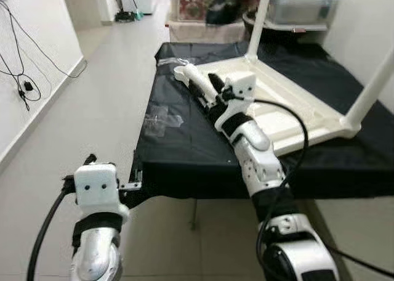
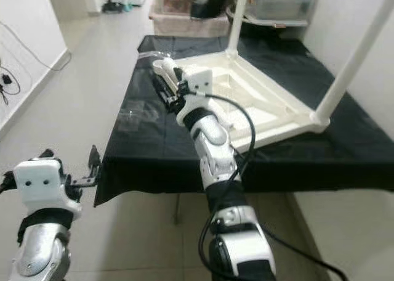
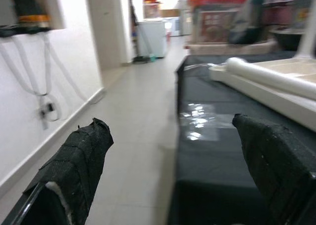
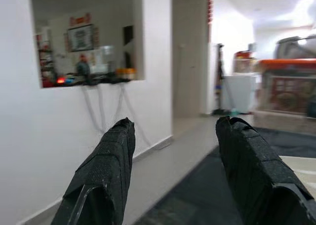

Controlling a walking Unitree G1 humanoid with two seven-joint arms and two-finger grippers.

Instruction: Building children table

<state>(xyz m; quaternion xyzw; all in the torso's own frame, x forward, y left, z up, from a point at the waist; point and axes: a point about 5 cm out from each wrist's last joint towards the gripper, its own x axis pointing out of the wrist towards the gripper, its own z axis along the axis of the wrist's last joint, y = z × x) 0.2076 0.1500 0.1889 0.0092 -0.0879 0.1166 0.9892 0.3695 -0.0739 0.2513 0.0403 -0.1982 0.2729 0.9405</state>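
We see the white children's table [image 1: 289, 102] lying upside down on a black cloth [image 1: 184, 151] in the centre and right of the head views, with two legs standing up: one [image 1: 261, 16] at the top centre, one [image 1: 372, 90] at the right edge. A loose white leg [image 1: 196, 77] lies flat along the tabletop's left edge, pointing toward the upper left of the frame.

Our right gripper [image 1: 206, 90] reaches over the cloth in the middle of the frame and hovers well above that loose leg, its black fingers [image 1: 215, 82] not yet at it. In the right wrist view the fingers [image 4: 106, 166] stand well apart with nothing between them, looking past the cloth toward a white wall and doorway.

Our left gripper [image 1: 92, 164] hovers low at the lower left of the frame, off the near left corner of the cloth, well apart from the table. In its wrist view the fingers [image 3: 79, 161] are spread wide and hold nothing; the loose leg [image 3: 271, 79] lies far ahead on the upper right.

A crumpled clear plastic bag [image 1: 161, 118] rests on the cloth to the left of the right arm.
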